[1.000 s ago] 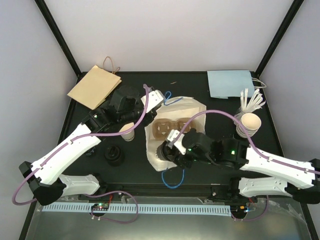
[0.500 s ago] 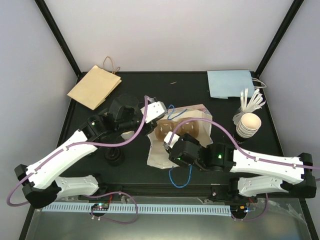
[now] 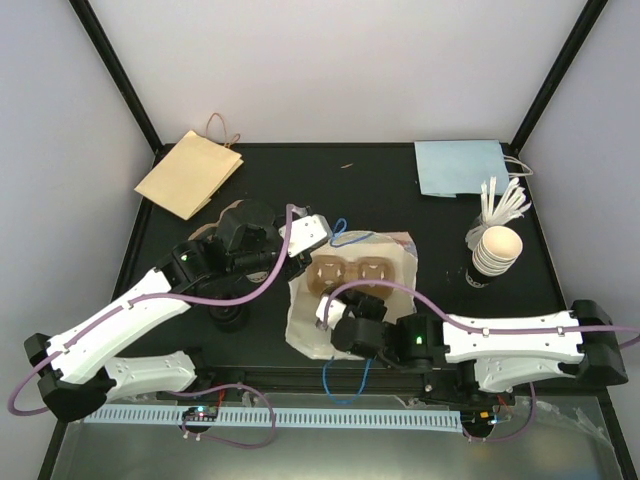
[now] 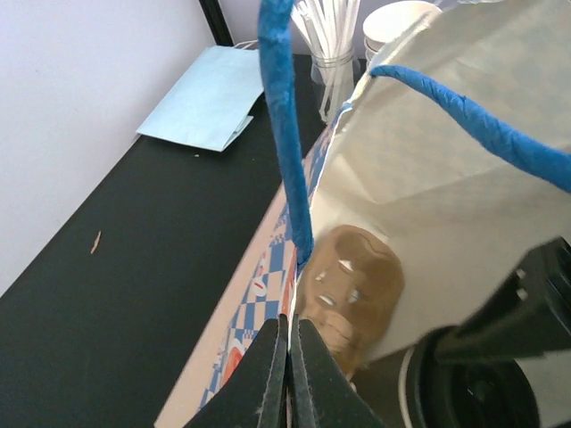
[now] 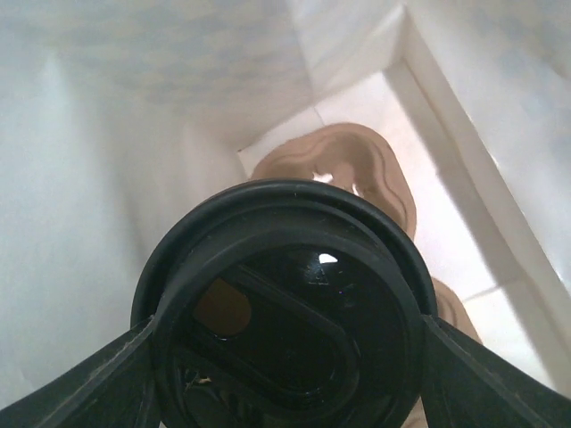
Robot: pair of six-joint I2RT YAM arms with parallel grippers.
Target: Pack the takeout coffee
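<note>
The white paper bag [image 3: 303, 322] sits open on the desk [image 3: 400, 190], and the cardboard cup carrier [image 3: 346, 272] is already down inside it. The left gripper [image 4: 287, 341] has its jaws pinched fully together on the bag's paper rim, drawing that side of the mouth back. The right gripper [image 5: 285, 379] is inside the mouth, its jaws spread wide around the black lid of the coffee cup [image 5: 285, 303], one finger on each side of the rim. From its wrist view the cup is hanging over the carrier with white bag wall close on both sides.

The step in hand looks like seating the cup in one of the carrier's wells. The lid hides the cup's base from the wrist camera, so I'd line up on the carrier's outline rather than on the well itself. I'd go straight down and slowly. The left arm ought to hold the bag's rim taut so the wall doesn't fold in. The jaws should let go only once the cup stops sinking, and then lift straight out, clear of the paper.
</note>
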